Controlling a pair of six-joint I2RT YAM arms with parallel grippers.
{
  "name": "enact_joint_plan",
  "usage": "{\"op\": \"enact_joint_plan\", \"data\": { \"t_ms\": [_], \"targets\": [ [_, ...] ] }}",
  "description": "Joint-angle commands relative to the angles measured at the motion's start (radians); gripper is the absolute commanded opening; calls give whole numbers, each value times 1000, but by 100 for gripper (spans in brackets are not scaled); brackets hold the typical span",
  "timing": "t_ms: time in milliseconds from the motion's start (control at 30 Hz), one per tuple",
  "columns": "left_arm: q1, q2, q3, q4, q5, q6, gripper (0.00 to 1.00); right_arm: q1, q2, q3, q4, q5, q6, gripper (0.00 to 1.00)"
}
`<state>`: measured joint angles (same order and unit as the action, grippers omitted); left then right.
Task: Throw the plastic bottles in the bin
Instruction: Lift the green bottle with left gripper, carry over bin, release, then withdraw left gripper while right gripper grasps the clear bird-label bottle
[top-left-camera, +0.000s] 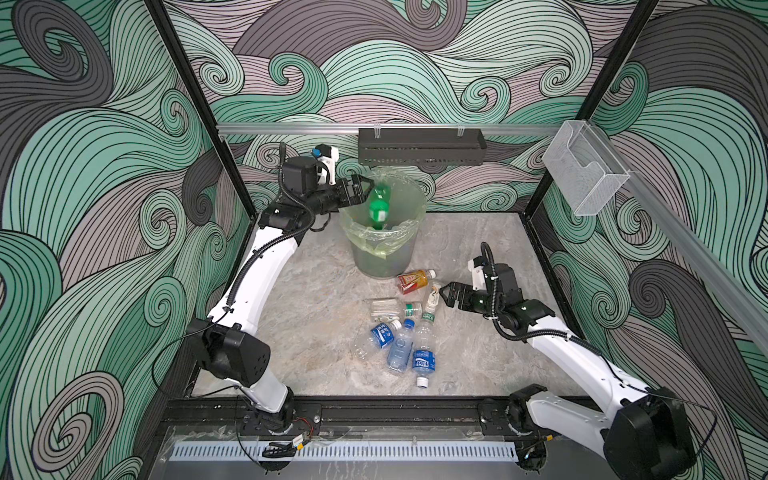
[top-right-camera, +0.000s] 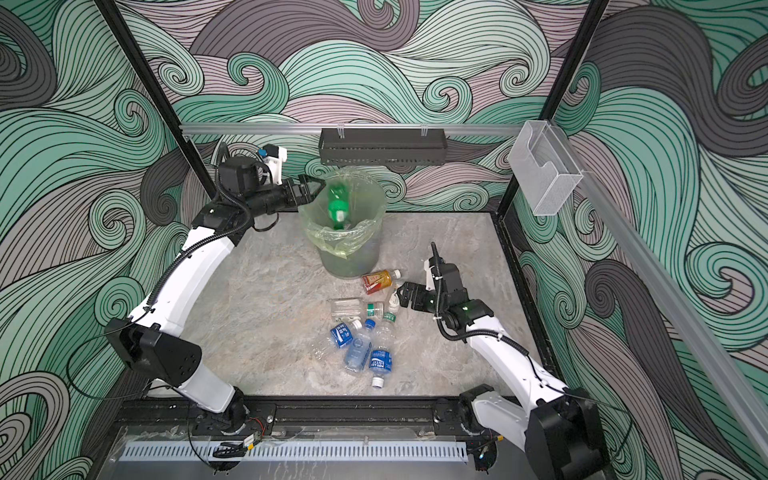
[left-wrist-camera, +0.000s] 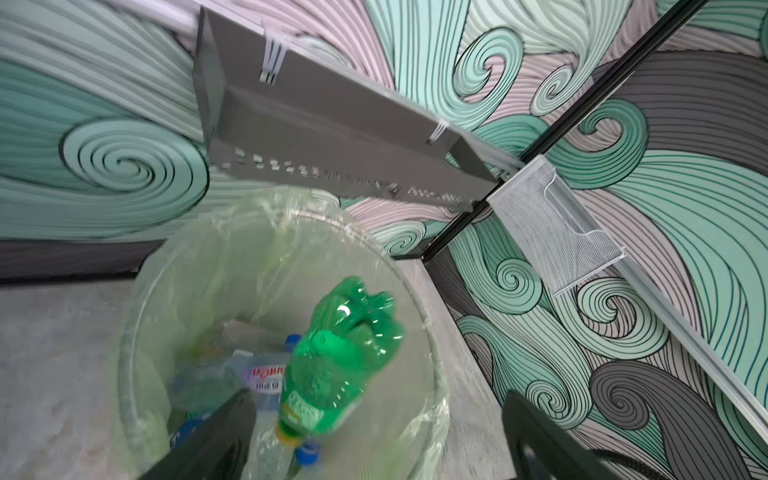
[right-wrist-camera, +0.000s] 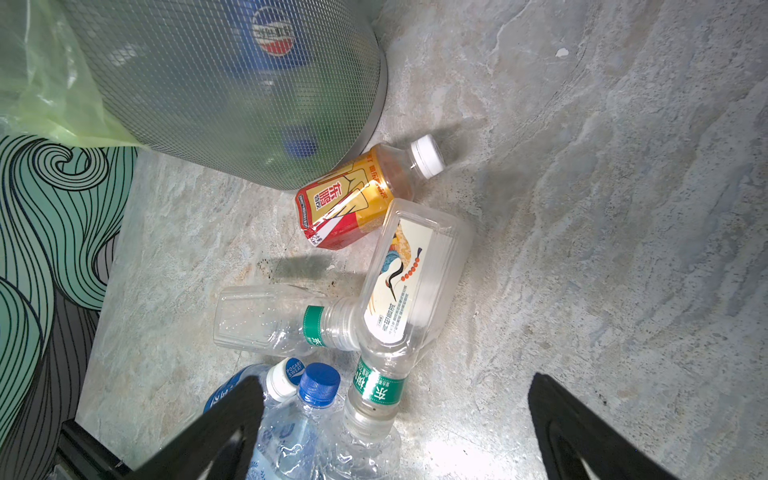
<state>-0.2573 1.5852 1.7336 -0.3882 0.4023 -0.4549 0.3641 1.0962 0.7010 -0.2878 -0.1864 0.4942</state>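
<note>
Spread black fingers (left-wrist-camera: 208, 436) of the left gripper (top-left-camera: 364, 187) frame the near edge of the left wrist view, wide apart and gripping nothing. Between and beyond them a green bottle (left-wrist-camera: 340, 353) hangs neck-down and blurred, touching neither finger, over the mouth of the bin (left-wrist-camera: 124, 332). From the blur I judge that it is dropping. The gripper sits level with the rim on the bin's left side, which looks deliberate: a bottle let go there falls into the bag-lined opening instead of bouncing off the edge onto the table (top-left-camera: 316, 291). Several bottles lie at the bottom of the bin, so part of the job is done. The bin stands at the far middle of the table, where either arm can reach it. The right gripper (top-left-camera: 443, 297) hovers low over the heap of bottles (top-left-camera: 399, 336) on the table, its jaws wide open and empty, a width that would span a bottle's body. Nearest it lies the clear bottle with the bird label (right-wrist-camera: 415, 270), on its side, with the amber bottle (right-wrist-camera: 353, 199) just beyond, close against the bin's foot. I cannot tell whether it touches.
</note>
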Motion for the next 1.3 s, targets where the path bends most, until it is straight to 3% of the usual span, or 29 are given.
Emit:
{"op": "enact_joint_plan", "data": {
  "t_ms": [0,367,567,867,1267],
  "targets": [
    [29,-150,-91,5,-29,22,98,-5,-8,-19,9,21,15,100],
    [150,-515,-489,-129,-76,72,99,10,160,37,59,13,79,93],
    [161,-637,-638,-233,-178,124,99,30,263,93,53,28,78,90],
    [165,-733,-806,-274,-209,117,99,65,392,173,33,65,67,83],
    [166,-706,-815,-241,-195,96,99,93,582,267,29,73,60,74]
  ]
}}
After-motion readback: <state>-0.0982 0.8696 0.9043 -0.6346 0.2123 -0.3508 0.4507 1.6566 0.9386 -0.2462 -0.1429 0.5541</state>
